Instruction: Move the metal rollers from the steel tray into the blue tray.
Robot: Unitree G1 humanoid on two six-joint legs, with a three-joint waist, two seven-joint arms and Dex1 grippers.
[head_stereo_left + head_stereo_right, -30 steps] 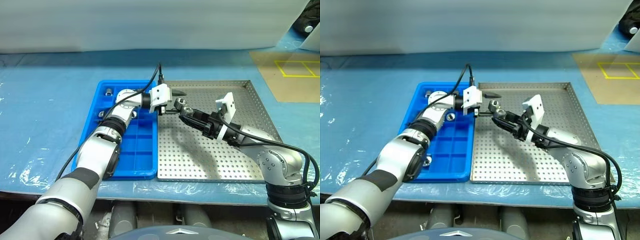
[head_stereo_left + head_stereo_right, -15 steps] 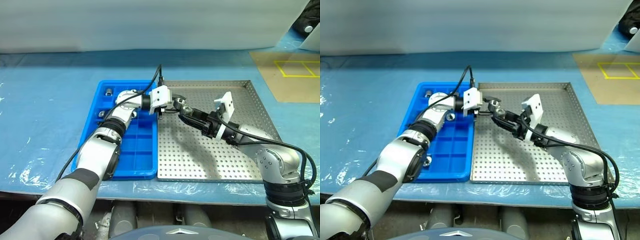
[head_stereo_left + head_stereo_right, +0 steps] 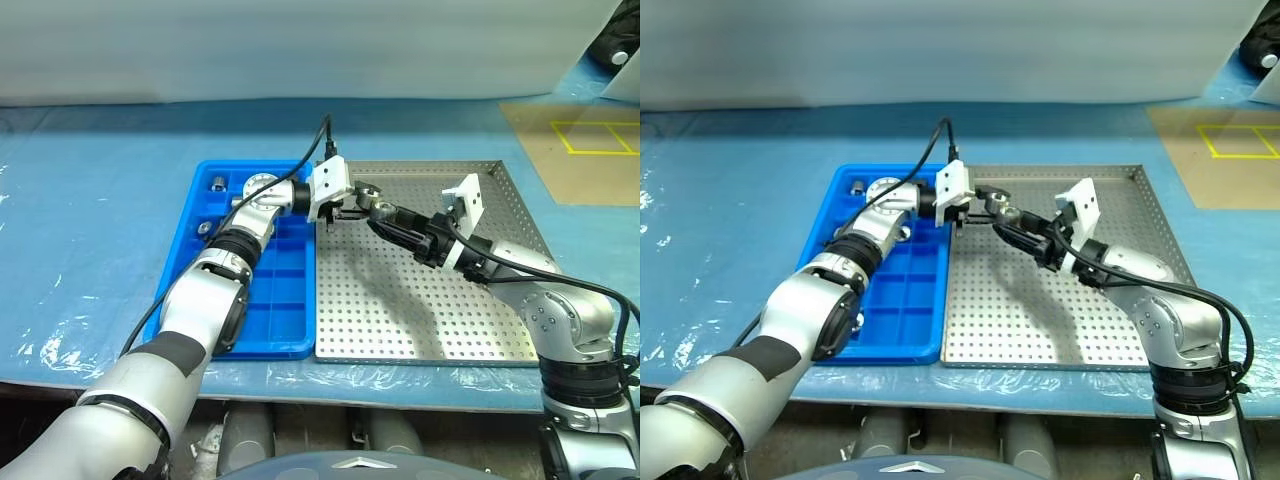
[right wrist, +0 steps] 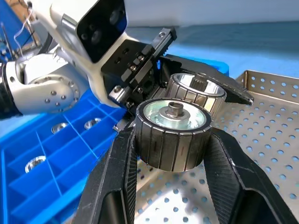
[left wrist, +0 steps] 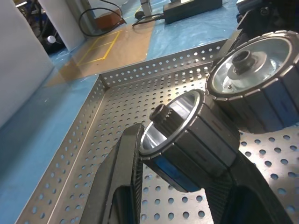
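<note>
Two rollers held side by side above the steel tray [image 3: 430,300], one [image 5: 187,140] pinched by left fingers [image 5: 121,172], one [image 4: 173,133] by right fingers [image 4: 117,172], probably for carrying to the blue tray [image 3: 270,310].

We grip one ridged metal roller [image 4: 172,135] in our right end effector [image 4: 170,154], touching a second roller [image 4: 196,92] clamped by our left end effector [image 4: 187,86], over the steel tray [image 4: 275,121] beside the blue tray [image 4: 42,182].
</note>
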